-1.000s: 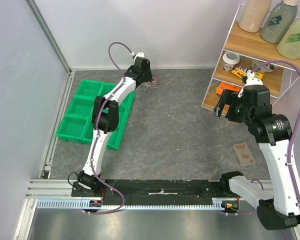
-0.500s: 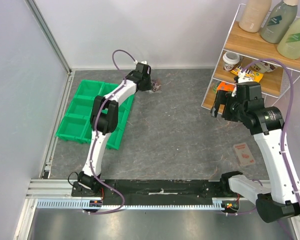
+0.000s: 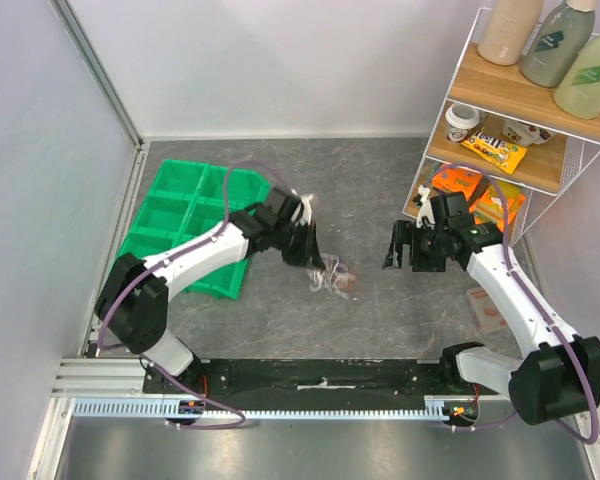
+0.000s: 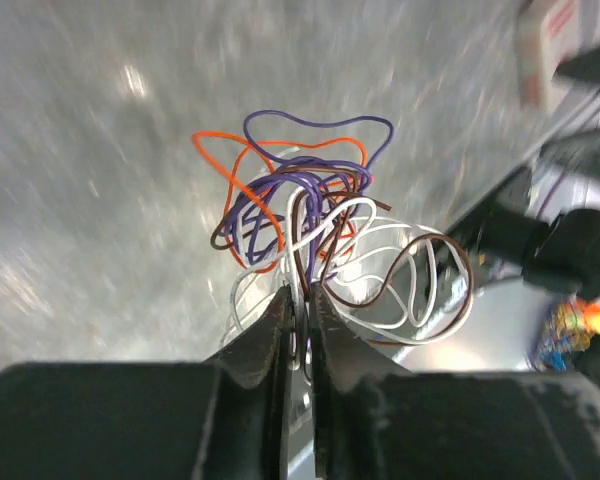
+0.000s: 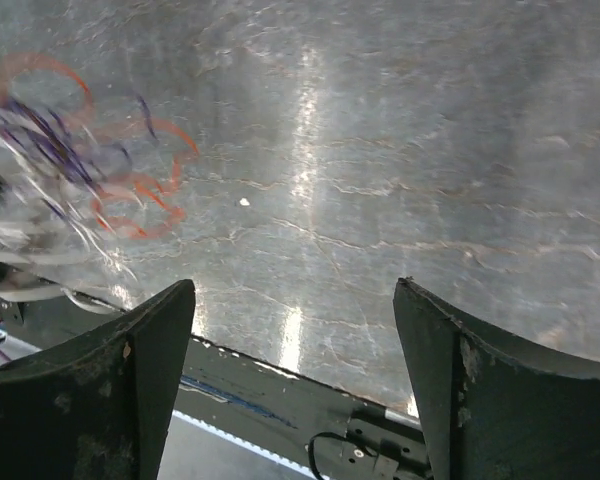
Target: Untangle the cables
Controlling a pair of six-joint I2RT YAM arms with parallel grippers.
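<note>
The cables (image 3: 332, 277) are a small clump of thin white, purple, orange and brown wires, hanging just above the middle of the grey table (image 3: 380, 190). My left gripper (image 3: 315, 258) is shut on them. In the left wrist view its jaws (image 4: 302, 295) pinch a few strands and the loops of the cables (image 4: 300, 195) fan out beyond the tips. My right gripper (image 3: 395, 250) stands open to the right of the clump, apart from it. The right wrist view shows its jaws (image 5: 295, 290) wide with nothing between them, and the cables (image 5: 80, 170) blurred at the upper left.
A green tray of bins (image 3: 185, 215) lies at the left, under the left arm. A wire shelf rack (image 3: 510, 110) with snack packs, a cup and bottles stands at the right. A small flat packet (image 3: 490, 308) lies on the table near the right arm.
My left gripper shut on the cables at the back of the table and carried them to the middle. The right arm swung left and lower, towards the clump.
</note>
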